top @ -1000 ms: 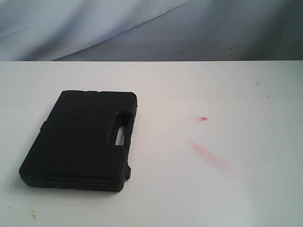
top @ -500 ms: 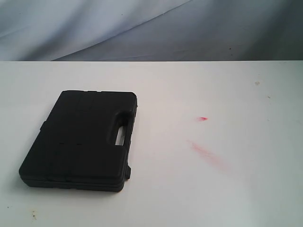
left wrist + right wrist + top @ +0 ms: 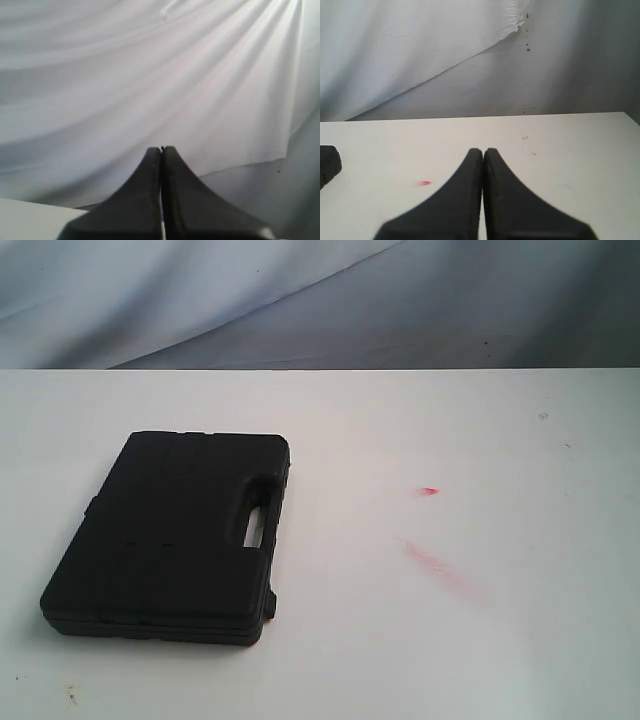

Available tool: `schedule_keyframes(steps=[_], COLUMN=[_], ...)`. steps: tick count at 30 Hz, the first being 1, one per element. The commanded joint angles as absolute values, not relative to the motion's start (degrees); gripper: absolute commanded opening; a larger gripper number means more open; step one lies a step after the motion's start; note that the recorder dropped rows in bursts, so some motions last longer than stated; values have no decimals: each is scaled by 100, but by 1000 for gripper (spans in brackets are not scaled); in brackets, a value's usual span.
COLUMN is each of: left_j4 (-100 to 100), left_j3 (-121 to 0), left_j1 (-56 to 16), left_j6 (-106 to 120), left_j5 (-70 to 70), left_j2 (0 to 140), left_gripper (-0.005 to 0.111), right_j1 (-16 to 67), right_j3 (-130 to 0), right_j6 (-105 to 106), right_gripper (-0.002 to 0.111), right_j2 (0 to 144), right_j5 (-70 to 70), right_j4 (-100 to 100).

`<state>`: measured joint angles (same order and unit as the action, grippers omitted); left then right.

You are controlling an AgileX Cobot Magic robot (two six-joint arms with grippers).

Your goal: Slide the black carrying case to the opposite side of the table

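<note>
- Nothing moved compared with a second earlier: the flat black hard-plastic carrying case (image 3: 170, 540) sat in the same spot, lower left of the exterior frame, lying flat on the wide white tabletop (image 3: 480, 660).
- Its cut-out handle (image 3: 252, 512) faced the frame's middle, towards the faint red smear marks (image 3: 440, 565).
- Left gripper (image 3: 161, 148) had its fingers pressed together, empty, facing only pale backdrop cloth (image 3: 150, 75). Right gripper (image 3: 483, 150) was closed up and empty too, well apart from the case.
- My guess: rigid shell, moderate weight, smooth table, so it should've slid fine. Push flat on the long edge at frame left, not a corner, or it'd spin.
</note>
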<state>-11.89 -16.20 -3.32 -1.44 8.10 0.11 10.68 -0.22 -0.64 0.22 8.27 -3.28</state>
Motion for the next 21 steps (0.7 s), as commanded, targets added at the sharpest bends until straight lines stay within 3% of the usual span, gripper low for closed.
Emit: schedule_keyframes(steps=[1, 6, 11, 21], left_j4=[-1780, -1840, -1840, -1903], left_j3=[-1892, -2096, -2499, -3388], left_j1=[-362, -362, -362, -470], left_j6=[-207, -103, -103, 327], left_j5=[736, 821, 1796, 3110], left_j2=[0, 0, 162, 2071], left_gripper=[0, 0, 0, 0], right_j1=[1030, 1030, 1030, 1030], right_j3=[0, 0, 0, 0], right_j6=[-45, -45, -45, -45], right_gripper=[0, 0, 0, 0], right_j2=[0, 0, 0, 0], right_j5=[765, 765, 765, 765], right_j4=[-268, -268, -268, -268])
